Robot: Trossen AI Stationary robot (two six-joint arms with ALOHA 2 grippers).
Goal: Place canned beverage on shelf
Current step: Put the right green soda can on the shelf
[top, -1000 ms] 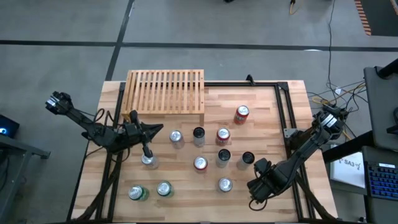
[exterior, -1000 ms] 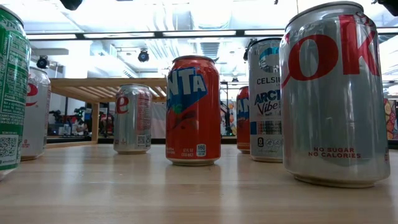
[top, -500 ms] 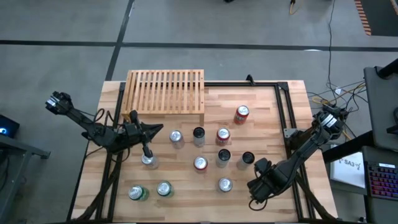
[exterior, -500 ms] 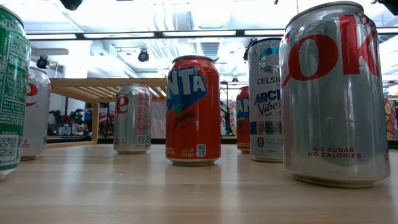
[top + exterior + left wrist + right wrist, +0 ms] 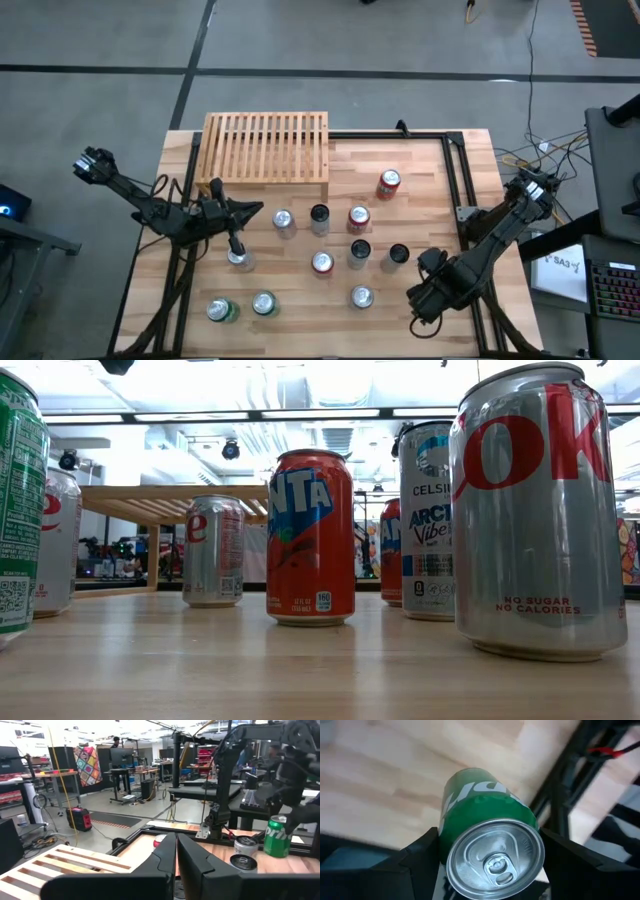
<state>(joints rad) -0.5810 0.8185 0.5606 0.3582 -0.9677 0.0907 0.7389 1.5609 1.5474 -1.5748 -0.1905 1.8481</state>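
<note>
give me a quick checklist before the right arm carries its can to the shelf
1. Green can sits between the right gripper fingers: ok.
2. Grip firm enough to carry: cannot tell.
3. Shelf slats bare, no cans on them: ok.
4. Left gripper shut, parked beside the shelf, clear of its top: ok.
5. Route to the shelf free: not ok, upright cans stand between, so carry high.

Bright, even overhead lighting; ceiling strip lights point(image 5: 300, 413) blow out in glare. Shadows are faint. The green can point(image 5: 487, 825) looks sharp, its background softly blurred.
</note>
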